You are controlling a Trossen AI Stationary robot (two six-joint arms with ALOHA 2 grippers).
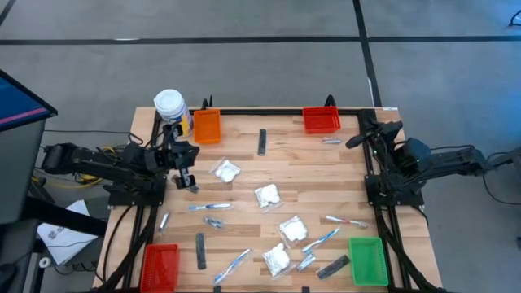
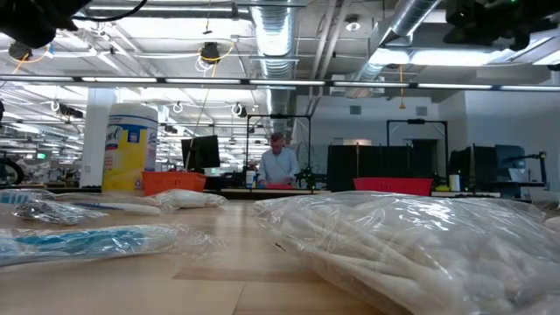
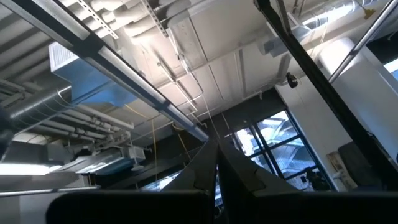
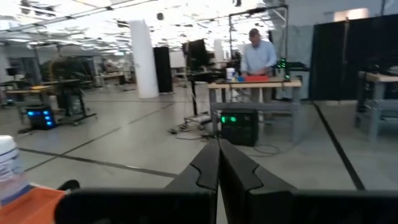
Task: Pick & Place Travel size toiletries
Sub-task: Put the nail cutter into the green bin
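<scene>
Littering pale wood planks (image 1: 244,150): puffy white packets (image 1: 267,195), slim toothbrushes (image 1: 208,207); both arms' fingers together.

Toiletries scattered loose across the wooden tabletop, all lying flat, none held.

Four white puffy packets: one toward the left (image 1: 225,170), one mid-table (image 1: 267,195), one lower right of centre (image 1: 292,229), one near the front edge (image 1: 276,259). Slim white-blue toothbrushes lie at varied angles: left of centre (image 1: 209,207), front (image 1: 233,265), right (image 1: 321,239); a white-red one far right (image 1: 345,220). Dark grey flat bars: one at the back (image 1: 262,142), one front left (image 1: 201,250), one front right, tilted (image 1: 333,266). A small silvery sachet (image 1: 330,141) lies at the back right, another (image 1: 164,220) at the left edge.
</scene>
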